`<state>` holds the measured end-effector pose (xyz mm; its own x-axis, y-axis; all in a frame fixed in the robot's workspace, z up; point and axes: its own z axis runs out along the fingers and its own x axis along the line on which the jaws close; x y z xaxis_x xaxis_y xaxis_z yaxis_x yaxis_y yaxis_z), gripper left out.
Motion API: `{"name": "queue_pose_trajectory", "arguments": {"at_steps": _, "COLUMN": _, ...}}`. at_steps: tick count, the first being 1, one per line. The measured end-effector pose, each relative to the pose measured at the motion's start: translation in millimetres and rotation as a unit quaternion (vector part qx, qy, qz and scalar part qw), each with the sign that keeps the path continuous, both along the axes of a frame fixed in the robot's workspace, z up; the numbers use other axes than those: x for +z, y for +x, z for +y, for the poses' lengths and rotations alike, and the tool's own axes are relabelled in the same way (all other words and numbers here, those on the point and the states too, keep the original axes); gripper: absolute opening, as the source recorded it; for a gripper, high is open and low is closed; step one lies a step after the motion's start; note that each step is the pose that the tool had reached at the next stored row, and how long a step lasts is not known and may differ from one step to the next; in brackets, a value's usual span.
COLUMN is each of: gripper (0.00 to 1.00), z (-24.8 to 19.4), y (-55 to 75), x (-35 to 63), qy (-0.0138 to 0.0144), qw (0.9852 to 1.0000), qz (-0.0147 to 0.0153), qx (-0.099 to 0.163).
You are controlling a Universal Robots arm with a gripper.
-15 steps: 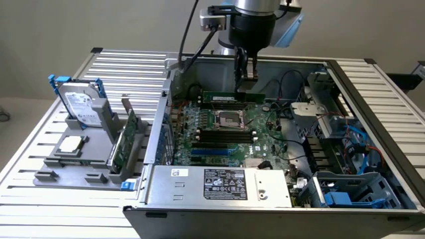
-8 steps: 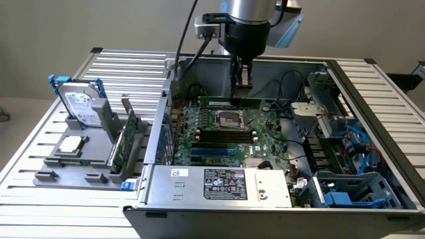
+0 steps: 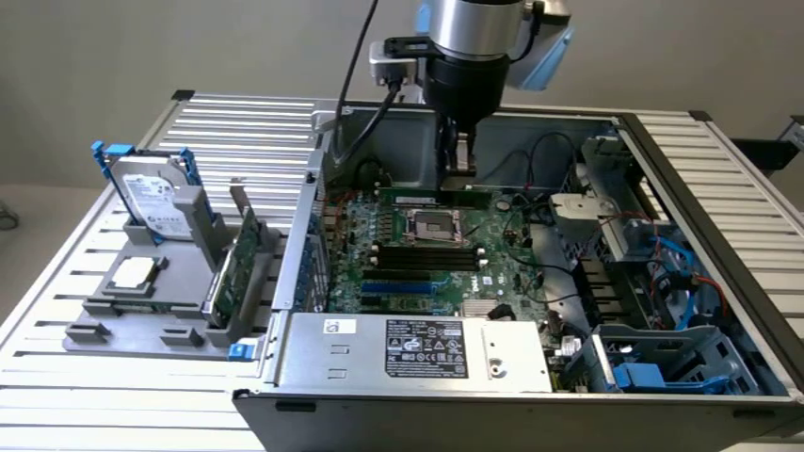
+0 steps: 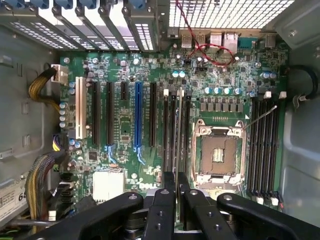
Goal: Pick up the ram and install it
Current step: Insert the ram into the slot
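My gripper (image 3: 460, 169) hangs inside the open computer case (image 3: 301, 235), above the motherboard (image 3: 503, 245). It is shut on the ram (image 3: 462, 155), a thin stick held on edge. In the wrist view the ram (image 4: 178, 130) shows edge-on between the black fingers (image 4: 162, 200), running along the black memory slots (image 4: 170, 135) beside the empty CPU socket (image 4: 218, 152). It hovers over those slots; I cannot tell whether it touches one. In the exterior view the gripper is over the far side of the CPU socket (image 3: 440, 224).
On the exterior view's left, a grey holder (image 3: 126, 311) carries a hard drive (image 3: 157, 202), a green expansion card (image 3: 239, 259) and a CPU chip (image 3: 132, 273). The power supply (image 3: 427, 348) fills the case's near side. Cables and drive bays (image 3: 653, 273) crowd the exterior view's right.
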<state>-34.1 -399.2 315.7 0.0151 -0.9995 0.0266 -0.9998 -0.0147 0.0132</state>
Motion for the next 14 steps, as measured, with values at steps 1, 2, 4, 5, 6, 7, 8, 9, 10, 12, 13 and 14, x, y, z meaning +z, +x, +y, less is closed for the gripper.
{"name": "queue_pose_trajectory", "arguments": {"at_steps": 1, "gripper": 0.14, "z": 0.0, "y": 1.0, "x": -1.5, "qy": 0.0007, "qw": 1.0, "qz": 0.0, "qx": 0.0}}
{"name": "queue_pose_trajectory", "arguments": {"at_steps": 2, "gripper": 0.14, "z": 0.0, "y": 2.1, "x": -3.1, "qy": 0.0013, "qw": 1.0, "qz": 0.0, "qx": 0.0}}
{"name": "queue_pose_trajectory", "arguments": {"at_steps": 4, "gripper": 0.14, "z": 0.0, "y": 4.2, "x": -6.6, "qy": 0.0024, "qw": 1.0, "qz": 0.0, "qx": 0.0}}
{"name": "queue_pose_trajectory", "arguments": {"at_steps": 5, "gripper": 0.14, "z": 0.0, "y": 5.1, "x": -8.2, "qy": 0.0029, "qw": 1.0, "qz": 0.0, "qx": 0.0}}
{"name": "queue_pose_trajectory", "arguments": {"at_steps": 6, "gripper": 0.14, "z": 0.0, "y": 5.7, "x": -9.7, "qy": 0.0036, "qw": 1.0, "qz": 0.0, "qx": 0.0}}
{"name": "queue_pose_trajectory", "arguments": {"at_steps": 7, "gripper": 0.14, "z": 0.0, "y": 6.0, "x": -11.2, "qy": 0.0043, "qw": 1.0, "qz": 0.0, "qx": 0.0}}
{"name": "queue_pose_trajectory", "arguments": {"at_steps": 8, "gripper": 0.14, "z": 0.0, "y": 6.1, "x": -12.9, "qy": 0.0047, "qw": 1.0, "qz": 0.0, "qx": 0.0}}
{"name": "queue_pose_trajectory", "arguments": {"at_steps": 9, "gripper": 0.14, "z": 0.0, "y": 6.1, "x": -14.7, "qy": 0.0048, "qw": 1.0, "qz": 0.0, "qx": 0.0}}
{"name": "queue_pose_trajectory", "arguments": {"at_steps": 10, "gripper": 0.14, "z": -0.2, "y": 6.1, "x": -16.5, "qy": 0.0048, "qw": 1.0, "qz": 0.0003, "qx": 0.0}}
{"name": "queue_pose_trajectory", "arguments": {"at_steps": 12, "gripper": 0.14, "z": -0.4, "y": 6.1, "x": -20.2, "qy": 0.0049, "qw": 1.0, "qz": 0.0011, "qx": 0.0}}
{"name": "queue_pose_trajectory", "arguments": {"at_steps": 13, "gripper": 0.14, "z": -0.5, "y": 6.1, "x": -22.0, "qy": 0.0048, "qw": 1.0, "qz": 0.0017, "qx": 0.0}}
{"name": "queue_pose_trajectory", "arguments": {"at_steps": 14, "gripper": 0.14, "z": -0.5, "y": 6.1, "x": -23.8, "qy": 0.0048, "qw": 1.0, "qz": 0.0021, "qx": 0.0}}
